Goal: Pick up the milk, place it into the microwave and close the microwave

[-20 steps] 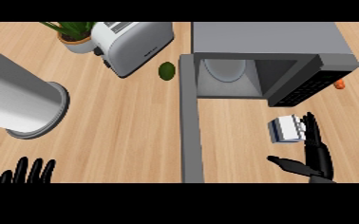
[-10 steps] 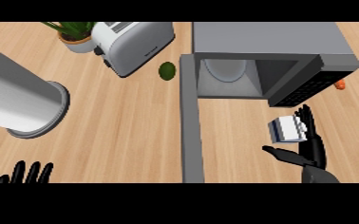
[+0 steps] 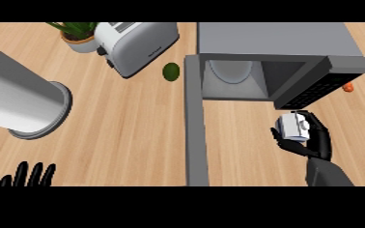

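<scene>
Right robot hand [image 3: 311,142] curls round the milk [image 3: 293,126] before the open microwave [image 3: 274,60]; no label readable

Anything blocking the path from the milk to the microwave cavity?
Nothing visible. The right hand is curled round the milk just in front of the microwave. Its door is swung open to the left, and bare counter lies between.

Right hand [image 3: 308,142] curls round the milk [image 3: 293,126] and hides its lower part. Left hand [image 3: 28,175] is cut off at the bottom, only fingers showing.
</scene>
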Tool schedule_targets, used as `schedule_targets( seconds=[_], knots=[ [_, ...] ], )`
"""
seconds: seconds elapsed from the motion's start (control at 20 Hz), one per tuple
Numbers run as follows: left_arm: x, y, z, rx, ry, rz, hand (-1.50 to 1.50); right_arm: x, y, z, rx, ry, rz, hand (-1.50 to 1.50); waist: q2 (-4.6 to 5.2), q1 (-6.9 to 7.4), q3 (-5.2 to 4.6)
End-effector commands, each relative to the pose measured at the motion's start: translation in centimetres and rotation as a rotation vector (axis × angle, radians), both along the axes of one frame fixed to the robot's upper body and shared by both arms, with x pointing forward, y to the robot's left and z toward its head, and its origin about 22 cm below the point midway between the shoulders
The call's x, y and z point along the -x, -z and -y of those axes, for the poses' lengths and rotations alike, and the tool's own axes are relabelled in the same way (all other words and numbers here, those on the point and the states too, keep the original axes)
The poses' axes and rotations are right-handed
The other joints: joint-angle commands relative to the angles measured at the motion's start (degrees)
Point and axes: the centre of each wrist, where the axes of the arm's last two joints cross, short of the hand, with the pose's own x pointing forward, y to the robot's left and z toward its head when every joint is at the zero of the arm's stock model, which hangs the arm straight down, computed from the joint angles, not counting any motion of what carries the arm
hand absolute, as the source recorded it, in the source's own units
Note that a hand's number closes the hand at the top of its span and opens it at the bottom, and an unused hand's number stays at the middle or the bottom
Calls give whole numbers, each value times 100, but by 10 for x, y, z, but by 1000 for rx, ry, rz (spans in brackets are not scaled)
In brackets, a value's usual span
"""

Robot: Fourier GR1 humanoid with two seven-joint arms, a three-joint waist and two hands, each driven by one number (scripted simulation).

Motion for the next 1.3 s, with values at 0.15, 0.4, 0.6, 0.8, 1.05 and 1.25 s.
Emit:
schedule_targets(
  seconds=[0.15,0.4,0.6,0.8,1.05,1.25],
  knots=[
    [7,1,8,5,-9,2,-150,-13,-6,-7,4,33,157,150,-3,20,3],
    [5,1,7,10,23,-9,-150,-31,-6,-50,-35,-69,204,150,-22,-28,-5],
    [2,12,-18,-7,3,-16,-150,-54,-15,-87,-48,-88,203,150,-7,4,-7],
    [17,5,-17,20,2,-15,-150,-47,-12,-89,-50,-106,197,150,-50,-88,-17],
    [15,2,0,10,6,-18,-150,-53,-22,-94,-30,-133,245,150,-62,-124,-18],
    [12,-11,-4,15,6,-13,-150,-38,-30,-103,-29,-143,238,150,-99,-239,-27]
  ],
)
